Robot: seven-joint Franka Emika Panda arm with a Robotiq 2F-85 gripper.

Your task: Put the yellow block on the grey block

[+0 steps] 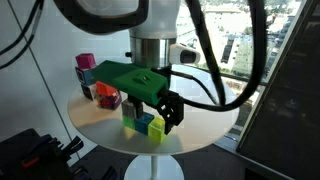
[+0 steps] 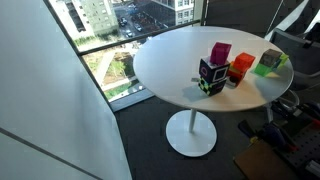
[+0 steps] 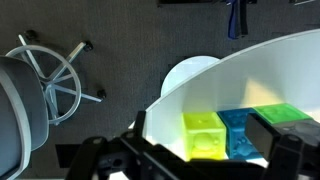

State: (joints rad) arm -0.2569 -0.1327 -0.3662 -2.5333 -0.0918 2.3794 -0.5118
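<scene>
- We see the pincer wide open. Its two dark fingers stand far apart and hold nothing.
- The yellow block sits on the white round table, close to the table's edge. In the wrist view it is out in front of the pincer, in line with the gap between the fingers. Neither finger touches it.
- In an exterior view the pincer hangs over the table, just above the yellow block. There is air between them.
- A blue cube stands right beside the yellow block on the table. A green cube stands on the blue cube's far side.
- More cubes stand farther in on the table, a pink one and an orange-red one.
- The table has one leg and a round white foot. The floor under the table is dark.
- Near the table we see the star-shaped foot of a chair.
- Behind the table is a big window with tall city houses far below.
- The yellow block is a small bright lime-yellow cube. It looks the same size as the blue cube, and its top is lighter than its sides.
</scene>
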